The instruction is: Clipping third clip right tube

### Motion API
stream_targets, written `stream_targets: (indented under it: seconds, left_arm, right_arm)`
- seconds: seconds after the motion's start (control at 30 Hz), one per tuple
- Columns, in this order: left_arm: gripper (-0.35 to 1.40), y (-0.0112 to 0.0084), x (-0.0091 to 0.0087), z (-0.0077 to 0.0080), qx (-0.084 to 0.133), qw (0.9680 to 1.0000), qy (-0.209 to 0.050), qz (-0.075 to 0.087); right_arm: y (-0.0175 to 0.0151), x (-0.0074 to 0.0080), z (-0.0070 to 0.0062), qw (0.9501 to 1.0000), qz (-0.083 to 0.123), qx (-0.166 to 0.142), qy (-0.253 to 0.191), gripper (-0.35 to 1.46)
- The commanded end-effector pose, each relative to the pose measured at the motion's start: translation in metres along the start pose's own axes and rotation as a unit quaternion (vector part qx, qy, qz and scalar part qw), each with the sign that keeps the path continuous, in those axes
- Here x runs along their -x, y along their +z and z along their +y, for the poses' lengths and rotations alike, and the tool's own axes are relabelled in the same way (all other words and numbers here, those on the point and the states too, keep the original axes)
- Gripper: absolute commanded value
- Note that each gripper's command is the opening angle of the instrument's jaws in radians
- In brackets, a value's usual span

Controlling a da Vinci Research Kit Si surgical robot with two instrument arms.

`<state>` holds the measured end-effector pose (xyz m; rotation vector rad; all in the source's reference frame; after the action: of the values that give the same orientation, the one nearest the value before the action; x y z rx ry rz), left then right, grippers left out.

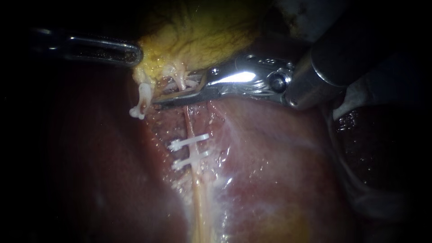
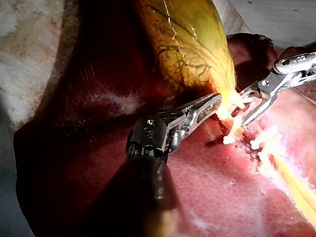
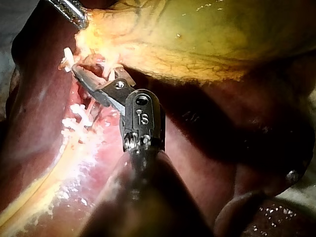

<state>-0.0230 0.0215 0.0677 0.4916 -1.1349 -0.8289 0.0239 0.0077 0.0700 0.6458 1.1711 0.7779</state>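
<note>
The yellow gallbladder (image 1: 202, 36) lies over the red liver (image 1: 279, 171). My left instrument (image 1: 135, 55) is shut on the gallbladder's lower edge. A pale tube (image 1: 198, 198) runs up the liver toward the gallbladder and carries two white clips (image 1: 189, 143) (image 1: 191, 158). Above them my right instrument (image 1: 157, 100) reaches across the tube; a narrow gap shows between its jaws, with the tube's whitish strands (image 1: 180, 81) in that gap. In the right wrist view the right instrument (image 3: 86, 74) straddles the same strands just beyond the clips (image 3: 76, 111).
A white clip (image 1: 143, 101) hangs from the gallbladder's edge beside the right instrument's tip. In the left wrist view my left instrument (image 2: 215, 101) and right instrument (image 2: 247, 106) meet at the gallbladder's (image 2: 187, 44) narrow end. White padding (image 2: 24, 64) borders the liver.
</note>
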Motion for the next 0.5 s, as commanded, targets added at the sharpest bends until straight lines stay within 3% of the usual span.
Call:
stream_targets:
  seconds: [0.03, 0.2, 0.3, 0.5]
  left_arm:
    - [-0.35, 0.0, 0.0, 0.0, 0.0, 1.0, 0.0, 0.0]
    - [-0.35, -0.0001, 0.0, 0.0, -0.001, 1.0, 0.0, 0.0]
    - [-0.35, -0.0002, 0.0, 0.0, -0.001, 1.0, 0.0, 0.0]
    - [-0.35, -0.0002, 0.0, 0.0, -0.001, 1.0, 0.0, 0.0]
  right_arm:
    - [-0.0001, 0.0, 0.0, 1.0, 0.0, 0.0, 0.0, 0.21]
    - [-0.0004, 0.0001, -0.0001, 0.9997, -0.007, -0.023, 0.0, 0.35]
    - [-0.0007, 0.0003, -0.0001, 0.9967, -0.006, -0.081, -0.003, 0.42]
    - [-0.0007, 0.0004, 0.0, 0.9875, 0.019, -0.156, 0.011, 0.49]
